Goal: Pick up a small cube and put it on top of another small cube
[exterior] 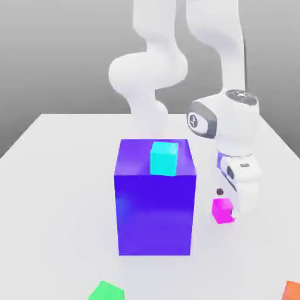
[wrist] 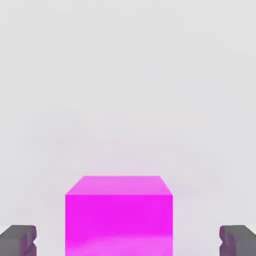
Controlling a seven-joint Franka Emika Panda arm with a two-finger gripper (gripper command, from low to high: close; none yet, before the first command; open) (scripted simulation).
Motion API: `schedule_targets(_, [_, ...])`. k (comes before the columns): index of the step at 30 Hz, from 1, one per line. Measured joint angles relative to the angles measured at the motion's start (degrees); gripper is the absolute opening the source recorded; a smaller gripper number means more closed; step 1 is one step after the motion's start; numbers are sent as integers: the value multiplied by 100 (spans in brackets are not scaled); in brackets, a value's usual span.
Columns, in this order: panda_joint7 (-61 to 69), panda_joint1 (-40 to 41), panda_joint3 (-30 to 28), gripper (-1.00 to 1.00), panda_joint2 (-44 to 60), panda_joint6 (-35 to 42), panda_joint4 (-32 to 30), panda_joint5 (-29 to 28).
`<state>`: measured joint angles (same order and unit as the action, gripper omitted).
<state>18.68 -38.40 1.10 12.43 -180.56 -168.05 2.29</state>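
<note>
Wide open over magenta!

The white robot's end effector (wrist: 128,241) hovers low at the pink-magenta cube (exterior: 222,210) — fingers spread wide, one either side, a gap at each — and that cube sits on the pale tabletop (exterior: 64,205), near the big blue-violet block (exterior: 155,214), which carries a small cyan cube (exterior: 164,159)!

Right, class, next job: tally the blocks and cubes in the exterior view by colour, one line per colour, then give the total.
Blue-violet block: 1
Cyan cube: 1
Magenta cube: 1
Green cube, partly cut off by the frame: 1
Orange piece, partly cut off by the frame: 1
Total: 5
</note>
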Motion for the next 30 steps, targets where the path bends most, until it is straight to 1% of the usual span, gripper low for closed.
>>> schedule_targets(1, [-3,-40,-33,-100,130,-107,19,7])
schedule_targets(8, [-14,-40,-36,-100,131,-97,20,-7])
schedule_targets(13, [44,75,78,-100,-724,611,-119,41])
schedule_targets(17, [-97,108,85,-100,-1504,1243,-276,-123])
schedule_targets(18, [-93,109,105,-100,-1546,1336,-209,-225])
schedule_targets(20, [-242,411,-26,-100,-1444,1551,102,-314])
schedule_targets(23, [-524,869,-287,-100,-1161,1888,695,-299])
schedule_targets(30, [-1098,1733,-913,-100,-455,2671,2140,-3])
